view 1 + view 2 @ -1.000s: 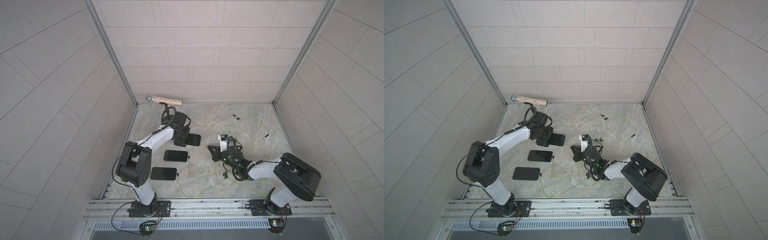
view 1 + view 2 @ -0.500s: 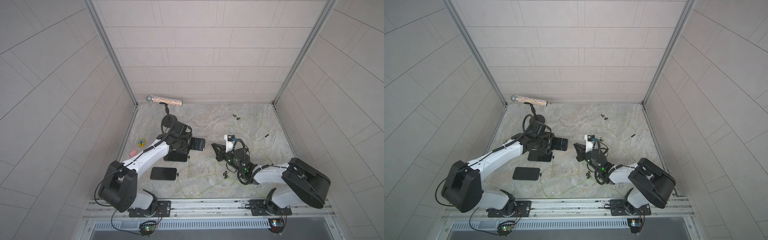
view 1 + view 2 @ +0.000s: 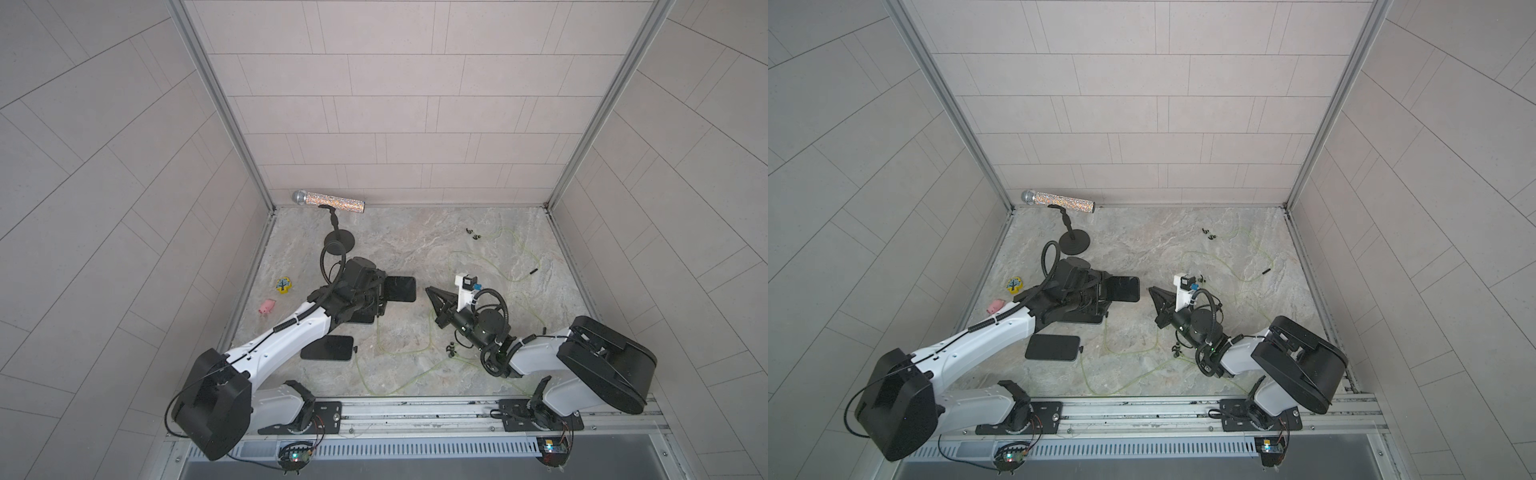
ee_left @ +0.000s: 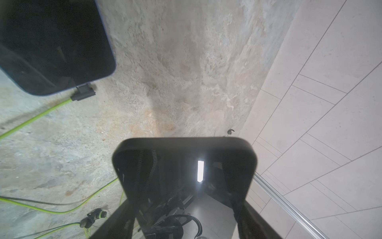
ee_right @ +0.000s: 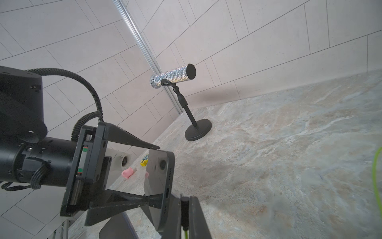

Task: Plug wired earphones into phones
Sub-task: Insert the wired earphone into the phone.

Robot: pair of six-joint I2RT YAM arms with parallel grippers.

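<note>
My left gripper (image 3: 383, 291) (image 4: 184, 198) is shut on a black phone (image 3: 400, 289) (image 5: 163, 186), gripping its long edges and holding it off the table. The phone's port end faces my right gripper (image 3: 431, 293) (image 5: 184, 207). That gripper is shut on a black earphone plug (image 5: 184, 209) with a green cable, a small gap away from the port. A second phone (image 3: 328, 348) lies at the front with a plug (image 3: 356, 348) at its end. A third phone (image 3: 362, 319) is half hidden under my left arm. Earphone cables (image 3: 399, 353) loop over the floor.
A glittery microphone (image 3: 328, 202) stands on a black round-based stand (image 3: 338, 239) at the back left. A yellow toy (image 3: 284, 285) and a pink toy (image 3: 267, 306) lie by the left wall. Loose earbuds (image 3: 473, 235) and a plug (image 3: 533, 271) lie at the back right.
My left arm has swung its elbow down to the front and carried the phone slightly right and forward. The right gripper shifted a little right with the plug.
</note>
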